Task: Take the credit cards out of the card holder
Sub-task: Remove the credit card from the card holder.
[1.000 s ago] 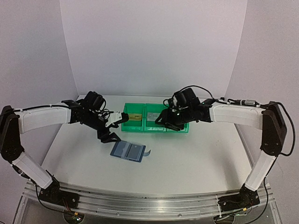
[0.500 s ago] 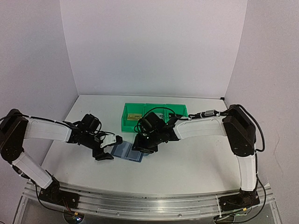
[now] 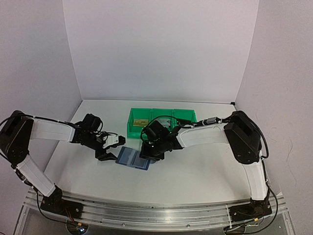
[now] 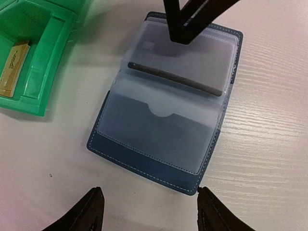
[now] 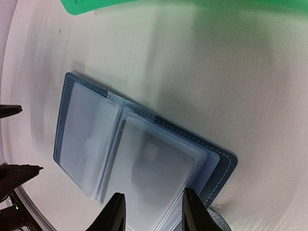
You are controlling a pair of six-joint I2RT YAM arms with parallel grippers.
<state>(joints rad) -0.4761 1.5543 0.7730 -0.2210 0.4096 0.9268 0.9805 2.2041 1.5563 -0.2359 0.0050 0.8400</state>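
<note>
The blue card holder (image 3: 128, 157) lies open on the table, pale sleeves up. In the left wrist view the holder (image 4: 144, 163) holds a dark card (image 4: 185, 72) in its far sleeve; the near sleeve looks empty. My left gripper (image 3: 106, 153) is open just left of the holder, its tips (image 4: 151, 211) straddling the near edge. My right gripper (image 3: 148, 155) is open over the holder's right half, tips (image 5: 153, 211) either side of the sleeve with the dark card (image 5: 154, 168). A tan-gold card (image 3: 142, 122) lies in the left bin compartment, also seen in the left wrist view (image 4: 12, 67).
A row of green plastic bins (image 3: 183, 115) stands just behind the holder, its corner in the left wrist view (image 4: 43, 57) and its edge in the right wrist view (image 5: 144, 4). White walls close the back and sides.
My right arm swung from the green bins down onto the holder's right half. My left gripper dropped to the table at the holder's left edge and has shifted slightly since.
</note>
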